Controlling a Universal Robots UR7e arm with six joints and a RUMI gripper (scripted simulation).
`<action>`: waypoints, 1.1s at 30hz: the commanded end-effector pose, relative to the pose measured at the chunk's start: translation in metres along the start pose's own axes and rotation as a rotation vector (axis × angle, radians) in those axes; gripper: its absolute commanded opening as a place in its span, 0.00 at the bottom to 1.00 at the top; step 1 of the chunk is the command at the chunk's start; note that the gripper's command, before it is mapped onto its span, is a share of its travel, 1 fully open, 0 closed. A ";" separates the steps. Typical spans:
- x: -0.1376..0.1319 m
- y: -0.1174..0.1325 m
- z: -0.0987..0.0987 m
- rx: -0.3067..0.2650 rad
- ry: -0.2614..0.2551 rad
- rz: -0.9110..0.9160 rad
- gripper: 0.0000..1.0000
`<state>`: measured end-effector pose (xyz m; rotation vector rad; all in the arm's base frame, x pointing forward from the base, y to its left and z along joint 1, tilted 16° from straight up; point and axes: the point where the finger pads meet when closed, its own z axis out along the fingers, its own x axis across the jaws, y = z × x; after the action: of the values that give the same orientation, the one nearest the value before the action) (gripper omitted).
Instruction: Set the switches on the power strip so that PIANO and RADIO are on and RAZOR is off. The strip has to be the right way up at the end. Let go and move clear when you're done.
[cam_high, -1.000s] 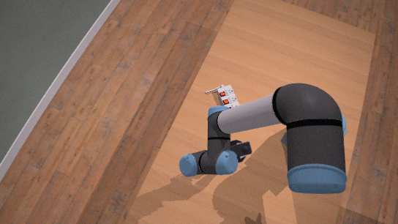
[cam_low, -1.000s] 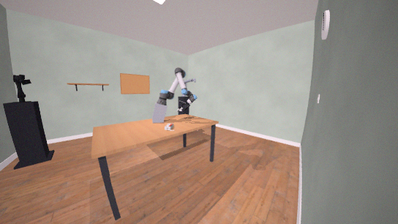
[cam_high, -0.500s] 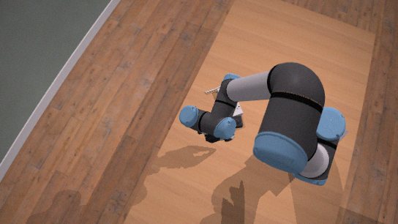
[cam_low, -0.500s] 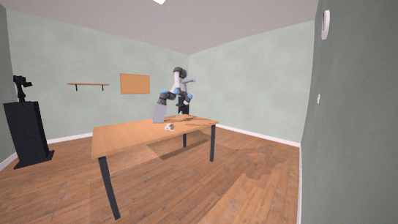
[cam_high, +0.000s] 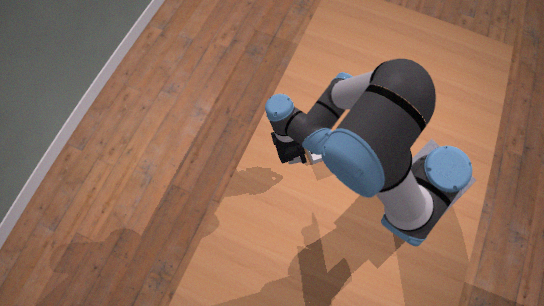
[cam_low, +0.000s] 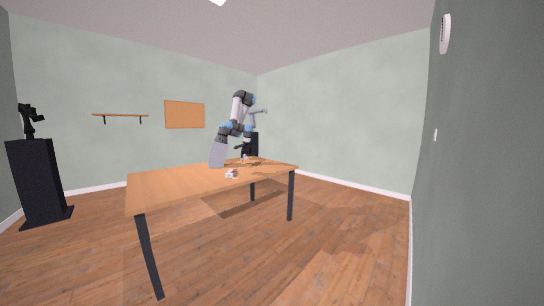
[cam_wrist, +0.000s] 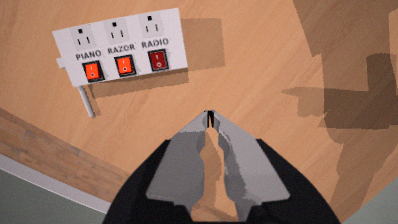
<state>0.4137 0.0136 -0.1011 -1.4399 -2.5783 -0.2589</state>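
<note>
While pressed together and holding nothing, gripper (cam_wrist: 210, 116) hovers, power strip (cam_wrist: 120, 46) face-up ahead, up-left of fingertips.

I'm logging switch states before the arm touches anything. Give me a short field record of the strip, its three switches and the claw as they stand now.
strip: white power strip lying label side up on the wooden table
PIANO switch: bright red, lit
RAZOR switch: bright red, lit
RADIO switch: dark red, unlit
claw: shut, nothing between the fingers, apart from the strip
top view: arm covers the strip
</note>
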 end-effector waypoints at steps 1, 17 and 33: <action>-0.029 0.003 -0.003 -0.091 -0.012 -0.033 0.00; -0.081 -0.001 -0.017 -0.226 -0.077 -0.094 0.00; -0.089 -0.002 -0.020 -0.243 -0.089 -0.103 0.00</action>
<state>0.4583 -0.0648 -0.1036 -1.4239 -2.7758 -0.5520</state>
